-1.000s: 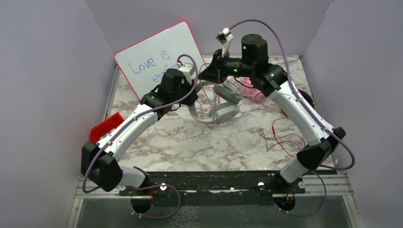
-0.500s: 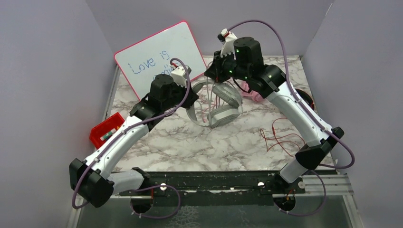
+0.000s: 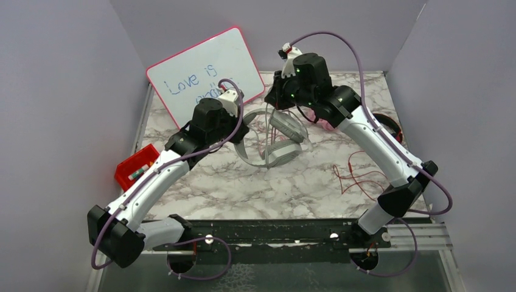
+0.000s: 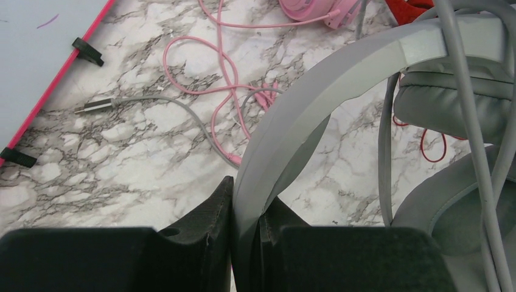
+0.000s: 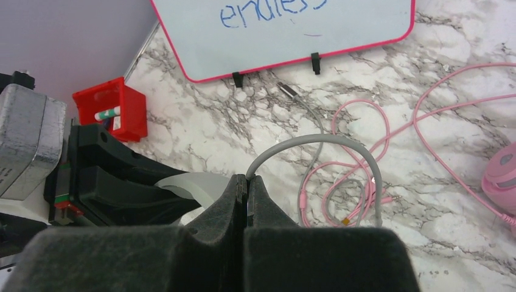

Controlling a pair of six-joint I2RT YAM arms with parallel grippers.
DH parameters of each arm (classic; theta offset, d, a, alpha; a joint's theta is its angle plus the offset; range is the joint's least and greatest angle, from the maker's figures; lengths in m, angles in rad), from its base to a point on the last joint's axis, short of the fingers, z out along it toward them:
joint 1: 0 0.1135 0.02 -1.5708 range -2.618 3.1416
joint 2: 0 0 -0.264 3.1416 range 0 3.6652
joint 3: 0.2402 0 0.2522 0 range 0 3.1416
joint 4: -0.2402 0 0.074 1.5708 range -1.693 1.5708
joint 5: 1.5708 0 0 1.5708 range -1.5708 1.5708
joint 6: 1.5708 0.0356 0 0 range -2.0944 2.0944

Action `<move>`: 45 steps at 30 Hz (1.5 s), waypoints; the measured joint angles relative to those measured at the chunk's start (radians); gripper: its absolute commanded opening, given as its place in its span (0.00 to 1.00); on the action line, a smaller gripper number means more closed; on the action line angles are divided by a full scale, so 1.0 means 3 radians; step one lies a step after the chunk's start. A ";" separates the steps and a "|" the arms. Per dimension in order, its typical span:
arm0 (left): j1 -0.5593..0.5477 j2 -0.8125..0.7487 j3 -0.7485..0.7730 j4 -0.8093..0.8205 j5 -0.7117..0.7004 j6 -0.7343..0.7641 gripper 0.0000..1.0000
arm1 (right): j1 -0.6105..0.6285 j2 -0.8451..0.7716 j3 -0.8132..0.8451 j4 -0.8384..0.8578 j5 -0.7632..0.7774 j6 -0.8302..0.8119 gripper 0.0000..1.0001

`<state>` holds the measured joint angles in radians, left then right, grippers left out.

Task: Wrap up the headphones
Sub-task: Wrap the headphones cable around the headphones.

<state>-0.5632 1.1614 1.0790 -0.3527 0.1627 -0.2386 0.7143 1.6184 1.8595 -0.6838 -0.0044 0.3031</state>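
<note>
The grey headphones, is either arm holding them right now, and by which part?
Both. The left fingers clamp the large grey padded headphones by the smooth grey headband; the right fingers pinch their thin grey cable.

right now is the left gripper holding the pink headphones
No, the left gripper grips the grey headphones by the band.

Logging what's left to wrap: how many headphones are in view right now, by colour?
Grey headphones: 1
Pink headphones: 1
Red-and-black headphones: 1
Total: 3
</note>
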 measured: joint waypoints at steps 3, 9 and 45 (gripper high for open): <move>0.0000 0.0000 0.0027 -0.0106 -0.0062 0.0011 0.00 | 0.0000 0.0000 -0.0031 -0.0001 0.0039 0.0011 0.00; 0.0000 0.0000 0.0090 -0.0209 -0.0108 0.0036 0.00 | -0.0001 -0.0041 -0.0122 -0.0015 0.0127 0.0015 0.00; 0.0165 0.0173 0.0801 -0.1181 0.0169 -0.0197 0.00 | -0.0647 -0.0123 -0.0532 0.0298 -0.1751 -0.0187 0.30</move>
<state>-0.5137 1.2133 1.3193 -0.7071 0.2134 -0.2977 0.5201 1.5814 1.7000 -0.5945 -0.5297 0.2470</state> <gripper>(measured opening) 0.167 0.192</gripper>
